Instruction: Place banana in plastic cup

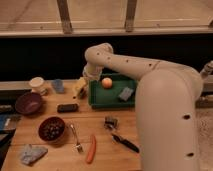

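The pale-yellow banana point(79, 90) lies on the wooden table just left of the green tray. The blue-grey plastic cup point(57, 85) stands to its left, near the table's back edge. My gripper point(84, 81) is at the end of the white arm, which reaches in from the right. It hangs directly over the banana's upper end, and the wrist hides the point where they meet. The cup is about a cup's width left of the gripper.
A cream-white cup point(36, 84) and a purple bowl point(28, 102) are at the far left. The green tray point(112, 101) holds an orange ball point(106, 82) and a blue sponge point(126, 93). In front are a black block point(67, 107), a dark bowl point(51, 129), a fork point(76, 140), an orange stick point(91, 148), a peeler point(120, 137) and a cloth point(32, 154).
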Controlling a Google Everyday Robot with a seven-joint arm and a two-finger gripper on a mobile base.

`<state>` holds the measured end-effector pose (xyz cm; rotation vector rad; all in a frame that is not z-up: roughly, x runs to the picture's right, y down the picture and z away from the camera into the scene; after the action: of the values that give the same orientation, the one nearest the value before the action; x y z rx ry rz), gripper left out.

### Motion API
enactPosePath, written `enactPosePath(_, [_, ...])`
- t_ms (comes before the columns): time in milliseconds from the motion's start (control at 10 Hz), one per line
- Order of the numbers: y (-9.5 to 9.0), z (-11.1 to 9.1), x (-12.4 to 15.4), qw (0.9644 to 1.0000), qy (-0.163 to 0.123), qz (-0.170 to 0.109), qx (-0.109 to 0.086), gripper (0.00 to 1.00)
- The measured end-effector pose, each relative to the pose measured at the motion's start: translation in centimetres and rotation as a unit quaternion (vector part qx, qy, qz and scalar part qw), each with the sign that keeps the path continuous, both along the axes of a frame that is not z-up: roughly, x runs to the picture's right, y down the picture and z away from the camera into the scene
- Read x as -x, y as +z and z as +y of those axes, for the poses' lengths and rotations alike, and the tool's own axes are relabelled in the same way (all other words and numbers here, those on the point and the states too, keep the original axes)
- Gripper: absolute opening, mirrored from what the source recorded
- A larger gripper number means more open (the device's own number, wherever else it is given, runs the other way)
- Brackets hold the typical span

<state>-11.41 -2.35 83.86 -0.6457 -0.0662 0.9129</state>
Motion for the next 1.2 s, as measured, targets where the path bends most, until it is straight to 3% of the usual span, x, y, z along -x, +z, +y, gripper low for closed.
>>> enactPosePath(400, [3.1, 0.4, 1.1, 0.9993, -0.032, 0.004, 0.017, 0.80])
enactPosePath(700, [5.1, 0.5, 4.0, 0.9978, -0.062, -0.001, 0.024, 0.80])
enactPosePath(1200, [6.3, 1.1, 5.7, 0.9973, -0.063, -0.027, 0.025, 0.80])
